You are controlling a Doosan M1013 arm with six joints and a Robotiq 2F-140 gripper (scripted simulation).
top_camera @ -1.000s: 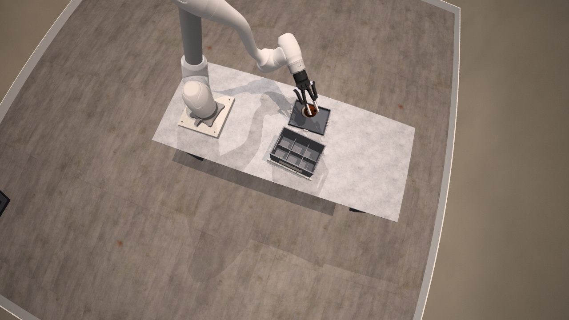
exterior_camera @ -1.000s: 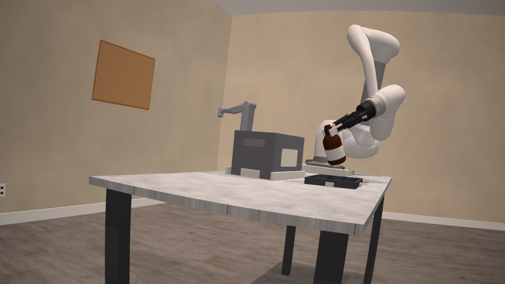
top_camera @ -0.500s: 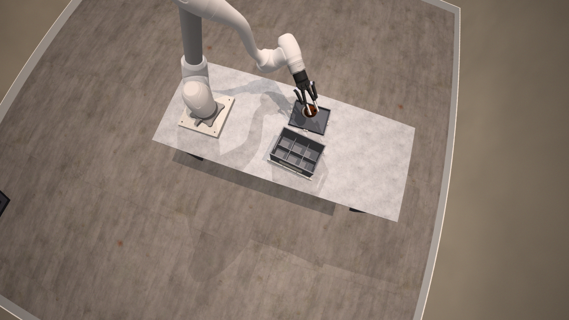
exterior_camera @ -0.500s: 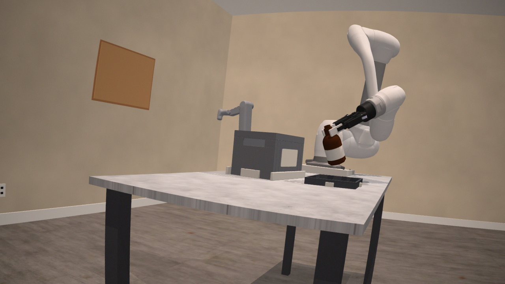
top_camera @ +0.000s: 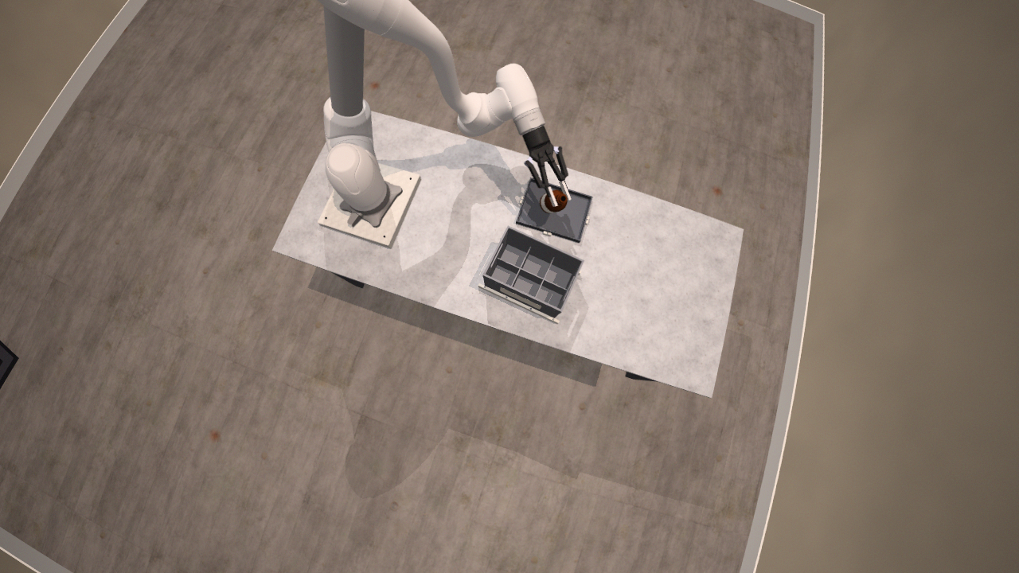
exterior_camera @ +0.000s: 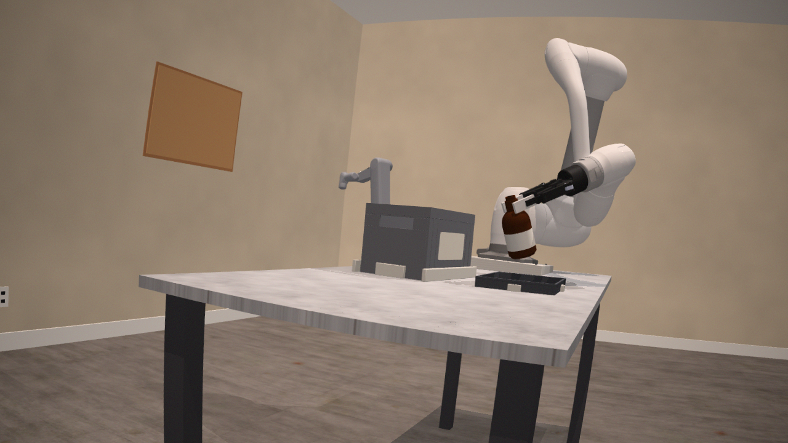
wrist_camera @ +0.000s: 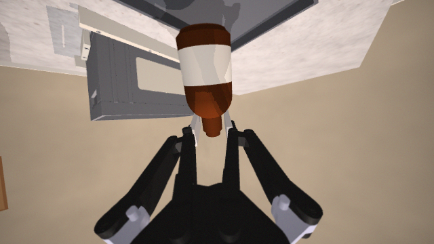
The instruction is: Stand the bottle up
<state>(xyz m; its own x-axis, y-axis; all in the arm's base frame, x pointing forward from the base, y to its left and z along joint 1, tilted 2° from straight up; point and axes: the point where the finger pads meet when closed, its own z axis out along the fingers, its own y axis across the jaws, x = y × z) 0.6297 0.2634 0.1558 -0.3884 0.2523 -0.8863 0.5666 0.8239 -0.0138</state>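
My gripper [wrist_camera: 211, 116] is shut on the neck of a brown bottle [wrist_camera: 205, 71] with a white label. The bottle [exterior_camera: 518, 231] hangs nearly upright, base down and slightly tilted, in the air above the dark shallow tray [exterior_camera: 519, 282]. In the top view the bottle [top_camera: 556, 200] sits over the tray's [top_camera: 555, 214] far part, with the gripper [top_camera: 554, 186] reaching in from the robot side. The bottle's base is clear of the tray floor.
A dark grey crate [top_camera: 531, 272] with several compartments stands next to the tray, toward the table's front edge; it also shows in the side view [exterior_camera: 416, 240]. The robot base [top_camera: 360, 192] is mounted at the table's left end.
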